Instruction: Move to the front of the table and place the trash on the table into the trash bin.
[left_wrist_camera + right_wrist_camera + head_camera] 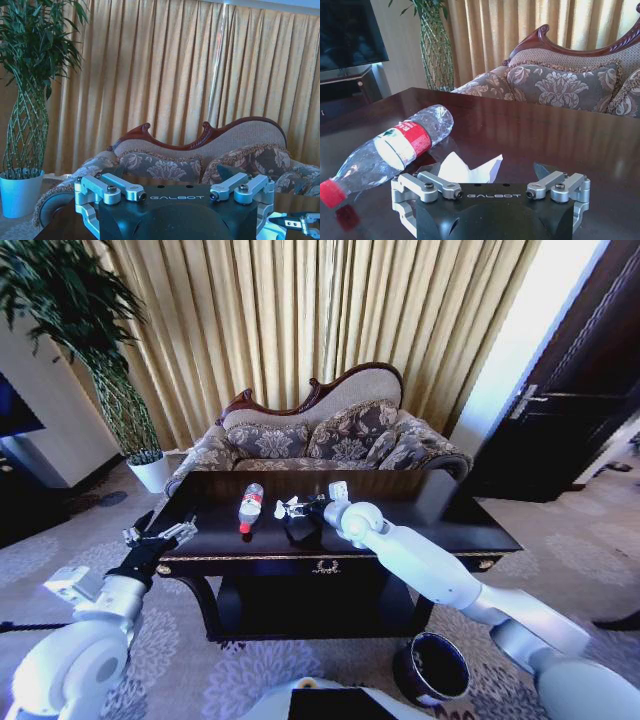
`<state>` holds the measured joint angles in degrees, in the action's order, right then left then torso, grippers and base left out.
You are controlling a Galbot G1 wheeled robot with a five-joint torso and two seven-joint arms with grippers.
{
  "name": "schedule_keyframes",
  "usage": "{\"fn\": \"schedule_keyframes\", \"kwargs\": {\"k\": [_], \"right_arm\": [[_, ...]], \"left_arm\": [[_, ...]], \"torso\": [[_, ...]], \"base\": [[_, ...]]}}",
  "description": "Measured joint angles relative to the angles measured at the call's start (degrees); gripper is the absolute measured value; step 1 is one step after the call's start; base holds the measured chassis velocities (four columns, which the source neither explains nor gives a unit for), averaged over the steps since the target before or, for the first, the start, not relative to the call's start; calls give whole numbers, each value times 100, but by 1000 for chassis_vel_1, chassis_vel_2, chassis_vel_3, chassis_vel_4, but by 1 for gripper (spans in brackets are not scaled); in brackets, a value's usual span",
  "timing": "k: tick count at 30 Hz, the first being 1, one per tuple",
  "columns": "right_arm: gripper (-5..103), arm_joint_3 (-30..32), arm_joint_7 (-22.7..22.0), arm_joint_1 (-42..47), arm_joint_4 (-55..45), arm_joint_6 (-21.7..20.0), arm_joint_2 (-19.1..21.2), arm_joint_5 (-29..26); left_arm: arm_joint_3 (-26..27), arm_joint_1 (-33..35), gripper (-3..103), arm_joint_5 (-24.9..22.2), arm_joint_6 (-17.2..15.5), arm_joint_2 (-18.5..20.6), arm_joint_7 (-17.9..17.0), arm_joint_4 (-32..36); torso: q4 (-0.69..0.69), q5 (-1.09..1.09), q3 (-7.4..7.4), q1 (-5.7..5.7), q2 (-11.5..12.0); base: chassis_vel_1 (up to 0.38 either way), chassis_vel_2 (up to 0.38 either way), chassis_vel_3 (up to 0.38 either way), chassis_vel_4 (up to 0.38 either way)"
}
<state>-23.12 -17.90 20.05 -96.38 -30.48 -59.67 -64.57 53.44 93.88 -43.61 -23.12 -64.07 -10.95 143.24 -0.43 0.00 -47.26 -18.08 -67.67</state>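
Note:
The dark glossy table [455, 518] stands right in front of me. On its top lies a clear plastic bottle [250, 507] [395, 147] with a red label and red cap, on its side. Just beside it sits a crumpled white paper bit [282, 508] [470, 167]. My right gripper [297, 507] [490, 170] reaches over the tabletop, open, with the paper between its fingers. The round dark trash bin [432, 668] stands on the carpet at the table's front right. My left gripper [160, 536] hovers open by the table's left front corner.
A patterned sofa [320, 435] [200, 155] stands behind the table before gold curtains. A tall plant in a white pot [152, 472] [20, 192] is at the back left. A dark cabinet with a screen [350, 40] is on the left, and a dark door [570, 410] on the right.

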Motion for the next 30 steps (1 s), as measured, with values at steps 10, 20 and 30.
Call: {"fn": "schedule_keyframes", "kwargs": {"k": [10, 20, 30], "right_arm": [[100, -81, 36, -56, 169, 42, -186, 99], [63, -181, 51, -166, 234, 83, -213, 150], [25, -172, 53, -155, 207, 127, -127, 218]], "left_arm": [[33, -61, 100, 21, 33, -51, 13, 0], [74, -68, 100, 24, 77, -128, 30, 0], [61, -116, 100, 24, 95, -98, 35, 0]], "torso": [[0, 0, 0, 0, 0], [0, 0, 0, 0, 0], [0, 0, 0, 0, 0]], "base": [[0, 0, 0, 0], [0, 0, 0, 0], [0, 0, 0, 0]]}}
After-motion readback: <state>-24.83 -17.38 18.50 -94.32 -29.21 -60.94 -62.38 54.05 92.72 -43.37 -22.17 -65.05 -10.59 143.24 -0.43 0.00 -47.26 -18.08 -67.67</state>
